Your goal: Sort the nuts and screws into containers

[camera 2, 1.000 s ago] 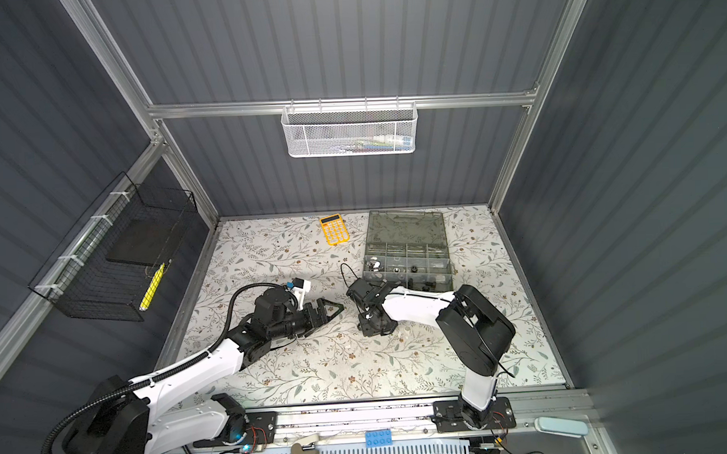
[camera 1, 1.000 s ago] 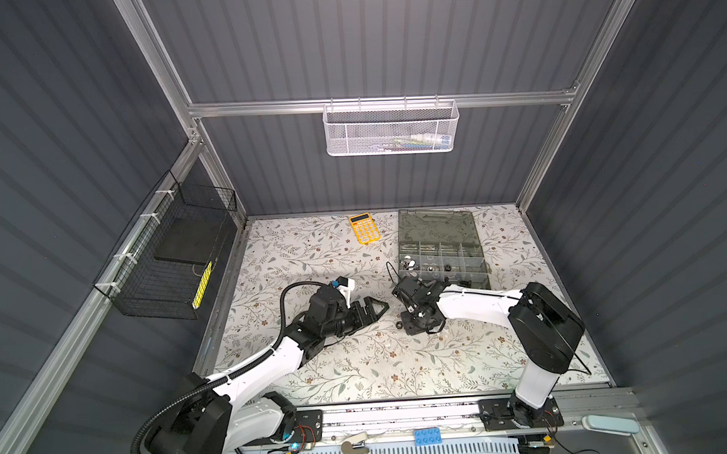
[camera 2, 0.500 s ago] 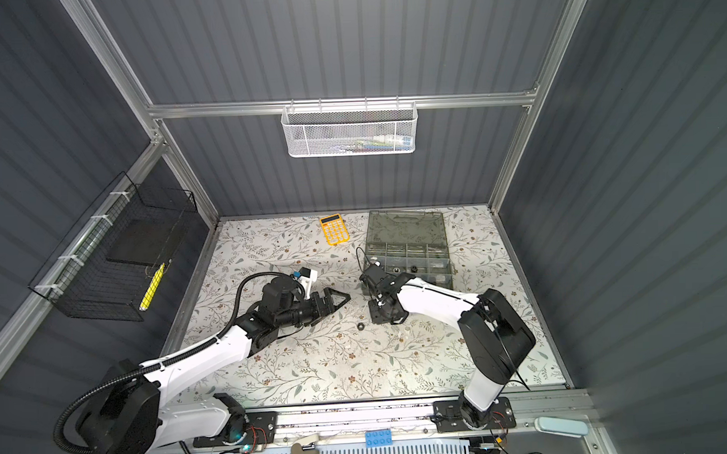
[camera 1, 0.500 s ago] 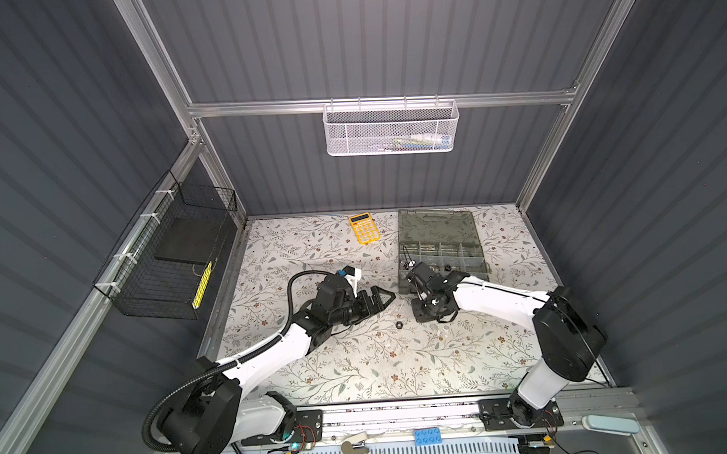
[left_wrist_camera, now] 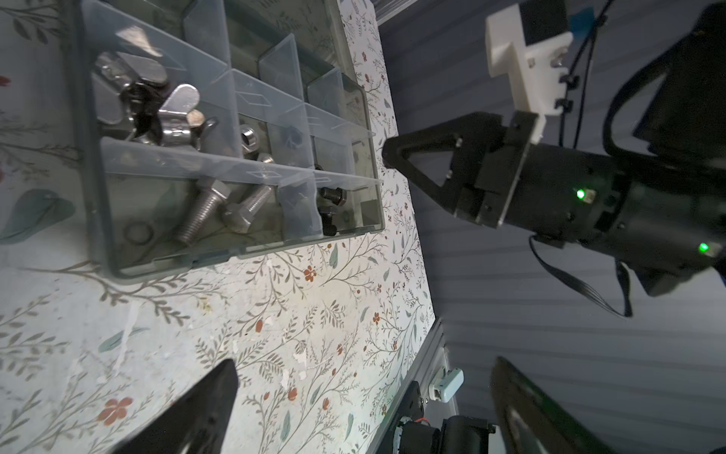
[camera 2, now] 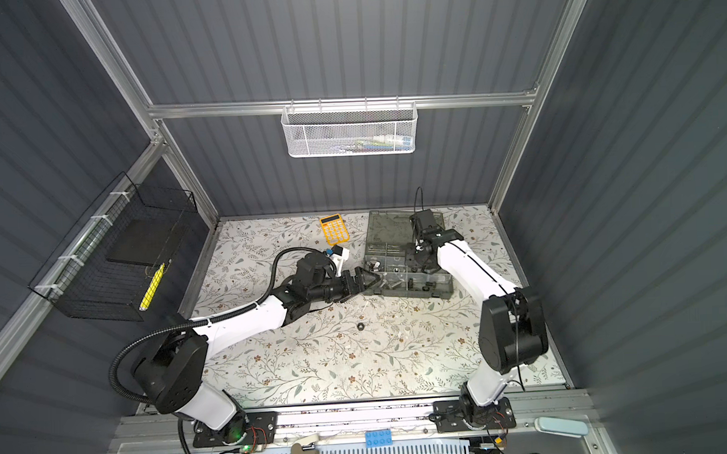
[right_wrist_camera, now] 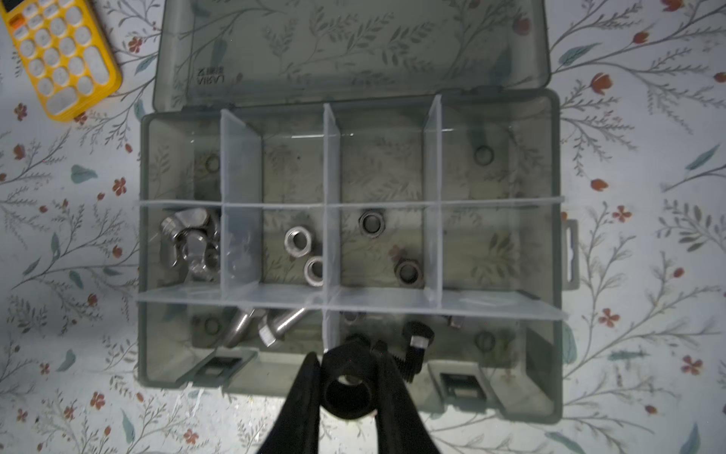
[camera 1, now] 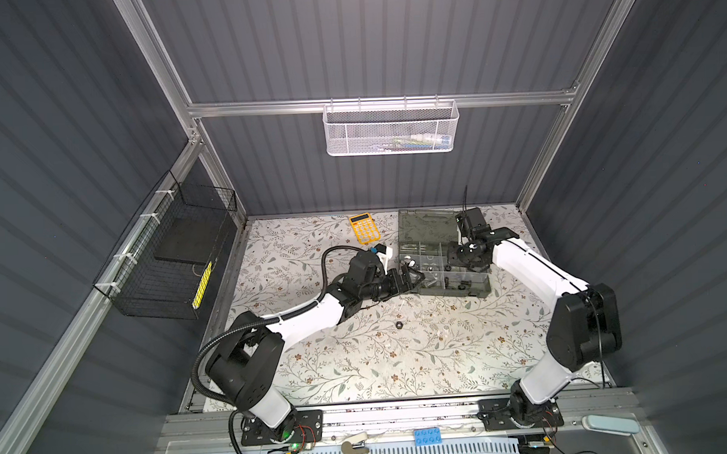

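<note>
Over the box [camera 1: 455, 292] in a top view hangs my right pincer [camera 1: 465, 257]; the left wrist view shows my left pincer [left_wrist_camera: 365, 365] wide open, empty; the right wrist view shows the right clamped on a black nut [right_wrist_camera: 347, 393], due next, I judge, beside the two black nuts [right_wrist_camera: 371, 222].

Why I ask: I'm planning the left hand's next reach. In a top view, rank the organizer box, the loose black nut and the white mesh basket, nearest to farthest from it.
1. organizer box: front-left corner at the open fingertips of the left hand.
2. loose black nut: on the table, toward the front.
3. white mesh basket: high on the back wall.
</note>
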Robot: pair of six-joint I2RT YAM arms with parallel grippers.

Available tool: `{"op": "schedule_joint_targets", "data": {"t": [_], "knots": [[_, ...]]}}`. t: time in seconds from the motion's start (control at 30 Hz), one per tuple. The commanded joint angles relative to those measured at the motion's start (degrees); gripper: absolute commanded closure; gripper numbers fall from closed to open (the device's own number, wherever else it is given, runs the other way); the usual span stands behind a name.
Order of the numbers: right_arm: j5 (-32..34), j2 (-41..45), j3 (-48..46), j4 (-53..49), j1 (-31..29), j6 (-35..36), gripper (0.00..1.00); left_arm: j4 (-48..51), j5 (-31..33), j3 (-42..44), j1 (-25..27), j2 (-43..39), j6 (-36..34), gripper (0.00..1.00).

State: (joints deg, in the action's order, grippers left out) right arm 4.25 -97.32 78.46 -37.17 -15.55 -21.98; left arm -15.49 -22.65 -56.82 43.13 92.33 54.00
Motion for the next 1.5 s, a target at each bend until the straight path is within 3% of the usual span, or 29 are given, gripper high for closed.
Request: {"op": "schedule_joint_targets", "data": {"t": [0.0, 0.37, 0.63, 0.83, 1.1, 1.47], "knots": [[-1.2, -4.9, 2.7, -1.3, 2.3, 1.4, 0.83, -0.6, -1.7, -3.3, 0.3, 1.5, -1.4, 0.0], [-0.7, -15.7, 9.7, -2.4, 4.1, 2.8, 0.65, 1.7, -2.1, -3.6, 0.4, 2.7, -2.1, 0.0], [-1.5, -9.7, 7.5, -3.1, 2.8, 3.2, 0.51, 3.6, -1.3, -0.9, 0.3, -0.6, -2.8, 0.0], [-1.7, -1.9, 3.4, -4.0, -2.2, 3.4, 0.42, 5.4, -1.0, 4.5, -0.9, -5.3, -3.2, 0.0], [-4.1, 5.6, -4.0, -2.2, -12.0, 4.3, 0.33, 7.7, -1.6, 16.7, -7.0, -16.5, -3.1, 0.0], [-4.3, 2.5, -10.4, 1.2, -25.5, 1.6, 0.27, 8.0, -2.1, 28.0, -11.0, -27.4, -0.9, 0.0]]}}
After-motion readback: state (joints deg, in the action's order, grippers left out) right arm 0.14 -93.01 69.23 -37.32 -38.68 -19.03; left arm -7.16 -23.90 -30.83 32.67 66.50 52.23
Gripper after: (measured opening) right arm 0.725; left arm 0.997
